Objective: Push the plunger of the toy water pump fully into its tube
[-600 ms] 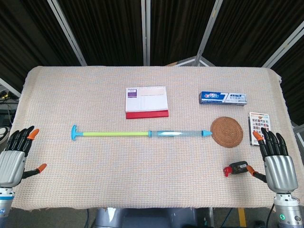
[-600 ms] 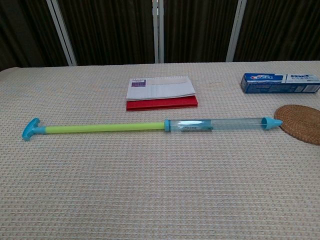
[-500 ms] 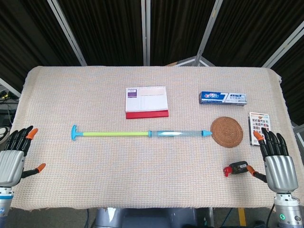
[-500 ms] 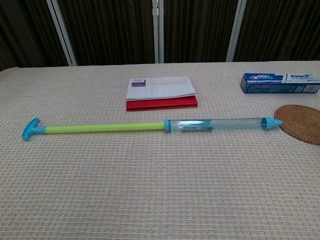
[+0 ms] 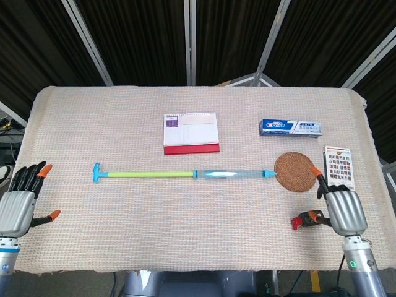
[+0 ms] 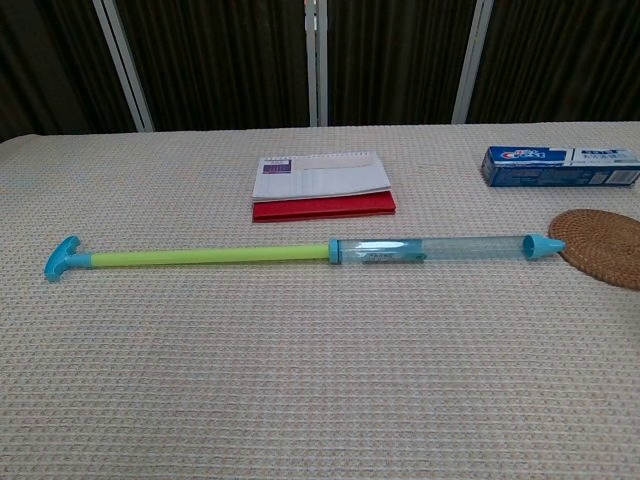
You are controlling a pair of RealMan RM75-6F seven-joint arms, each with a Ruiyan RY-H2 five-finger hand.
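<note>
The toy water pump lies flat across the middle of the table. Its blue handle point(image 5: 96, 172) point(image 6: 62, 256) is at the left, and the green plunger rod point(image 5: 148, 174) point(image 6: 210, 256) is drawn far out of the clear tube point(image 5: 235, 174) point(image 6: 430, 248). The nozzle point(image 5: 269, 174) point(image 6: 543, 244) touches a round woven coaster point(image 5: 296, 172) point(image 6: 600, 245). My left hand point(image 5: 18, 207) hovers at the table's front left corner, fingers spread, holding nothing. My right hand point(image 5: 339, 210) is at the front right, below the coaster, with nothing in it. The chest view shows neither hand.
A small black and red object point(image 5: 306, 218) lies right beside my right thumb. A card box point(image 5: 339, 167) sits right of the coaster. A toothpaste box point(image 5: 290, 127) point(image 6: 560, 165) and a desk calendar point(image 5: 190, 132) point(image 6: 322, 185) lie behind the pump.
My right hand has moved left and down toward the coaster, uncovering the card box. My left hand has barely shifted. The pump has not moved.
</note>
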